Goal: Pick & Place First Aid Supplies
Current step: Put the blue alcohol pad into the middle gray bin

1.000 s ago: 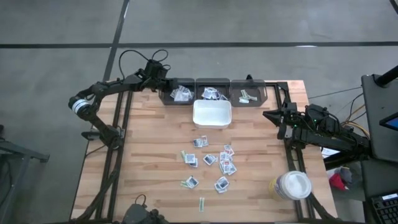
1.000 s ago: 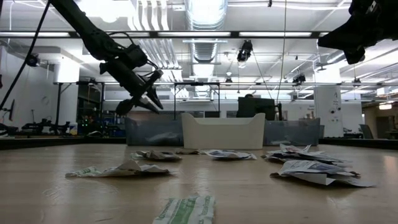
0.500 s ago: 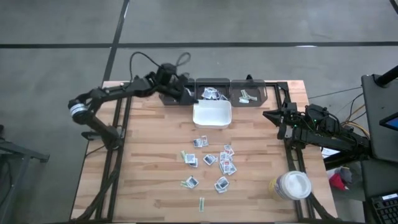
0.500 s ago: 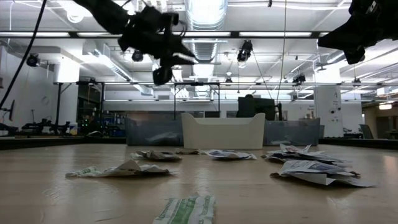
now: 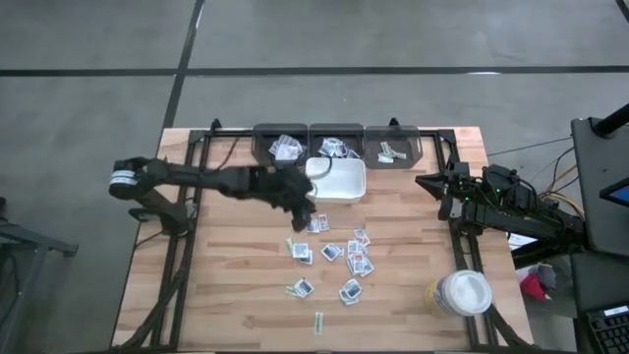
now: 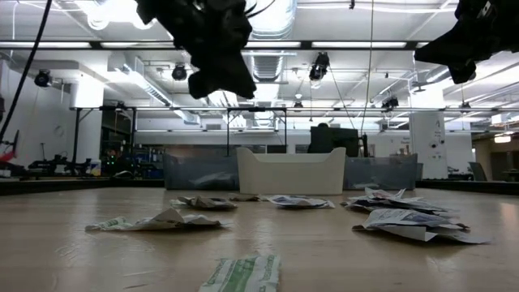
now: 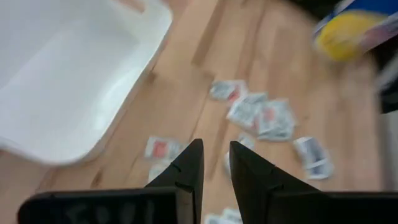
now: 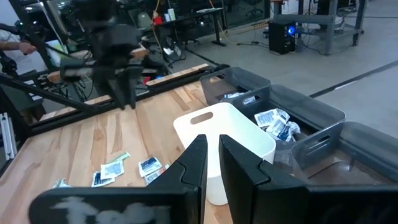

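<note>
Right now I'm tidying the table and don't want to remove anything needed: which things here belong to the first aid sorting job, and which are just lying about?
Belongs to the job:
- loose packets scattered mid-table
- three dark bins at the far edge, holding sorted packets
- left gripper above the packets
- narrow pale strip near the front edge

Just lying about:
- white tray, empty
- white-lidded jar
- right gripper, waiting at the right edge

You are looking at a table [image 5: 226, 285] of pale wood planks, smooth with a light sheen. At upper centre of the high view, the white tray [image 5: 339, 182] looks like smooth, slightly glossy plastic. Behind it, the three bins [image 5: 337, 146] are translucent grey plastic. The packets [image 5: 334, 258] look like thin crinkled paper or foil. Both arms are matt black.
</note>
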You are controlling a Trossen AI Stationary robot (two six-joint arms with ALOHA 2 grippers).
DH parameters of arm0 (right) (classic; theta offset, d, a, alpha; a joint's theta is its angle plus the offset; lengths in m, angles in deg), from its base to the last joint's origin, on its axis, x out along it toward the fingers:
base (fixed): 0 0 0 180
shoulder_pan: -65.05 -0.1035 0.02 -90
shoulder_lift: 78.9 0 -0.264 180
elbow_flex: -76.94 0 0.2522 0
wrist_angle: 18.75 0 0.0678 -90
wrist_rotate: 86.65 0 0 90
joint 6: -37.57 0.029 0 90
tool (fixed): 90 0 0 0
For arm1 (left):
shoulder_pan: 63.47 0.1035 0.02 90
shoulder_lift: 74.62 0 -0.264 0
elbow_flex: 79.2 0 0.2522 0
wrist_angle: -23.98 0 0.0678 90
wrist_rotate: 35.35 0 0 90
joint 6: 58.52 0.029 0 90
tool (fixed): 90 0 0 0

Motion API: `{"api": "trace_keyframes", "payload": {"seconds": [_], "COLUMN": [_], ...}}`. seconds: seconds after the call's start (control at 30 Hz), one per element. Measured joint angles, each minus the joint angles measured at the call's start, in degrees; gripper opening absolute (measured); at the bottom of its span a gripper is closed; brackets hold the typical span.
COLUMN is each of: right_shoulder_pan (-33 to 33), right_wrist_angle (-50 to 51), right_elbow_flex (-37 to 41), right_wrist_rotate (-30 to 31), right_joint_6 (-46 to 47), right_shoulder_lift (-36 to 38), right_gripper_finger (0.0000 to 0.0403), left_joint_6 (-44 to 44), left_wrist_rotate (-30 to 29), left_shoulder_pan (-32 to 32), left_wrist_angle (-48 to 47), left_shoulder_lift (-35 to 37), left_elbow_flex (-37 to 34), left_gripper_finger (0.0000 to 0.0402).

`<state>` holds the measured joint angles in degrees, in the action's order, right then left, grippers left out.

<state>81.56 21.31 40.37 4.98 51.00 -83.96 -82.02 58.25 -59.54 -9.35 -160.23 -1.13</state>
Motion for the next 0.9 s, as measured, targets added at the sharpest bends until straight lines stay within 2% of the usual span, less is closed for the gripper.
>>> {"api": "trace_keyframes", "payload": {"seconds": [0.13, 0.33, 0.57, 0.9], "right_shoulder_pan": [0.0, 0.0, 0.0, 0.0], "right_wrist_angle": [0.0, 0.0, 0.0, 0.0], "right_elbow_flex": [0.0, 0.0, 0.0, 0.0], "right_wrist_rotate": [-0.1, -0.1, -0.1, -0.1], "right_joint_6": [0.1, 0.1, 0.1, 0.1], "right_shoulder_lift": [0.0, 0.0, 0.0, 0.0], "right_gripper_finger": [0.0038, 0.0038, 0.0038, 0.0038], "left_joint_6": [1.3, 6.3, 11.3, 11.6], "left_wrist_rotate": [-9.9, -16.3, -14.2, -11.4], "left_shoulder_pan": [-5.6, -9.2, -9.3, -9.3], "left_wrist_angle": [-2.2, -2.1, -2.5, -5.0], "left_shoulder_lift": [-0.1, -0.4, -7.2, -16.7], "left_elbow_flex": [-0.1, -0.6, 0.2, 1.4], "left_gripper_finger": [0.0071, 0.0071, 0.0071, 0.0072]}}
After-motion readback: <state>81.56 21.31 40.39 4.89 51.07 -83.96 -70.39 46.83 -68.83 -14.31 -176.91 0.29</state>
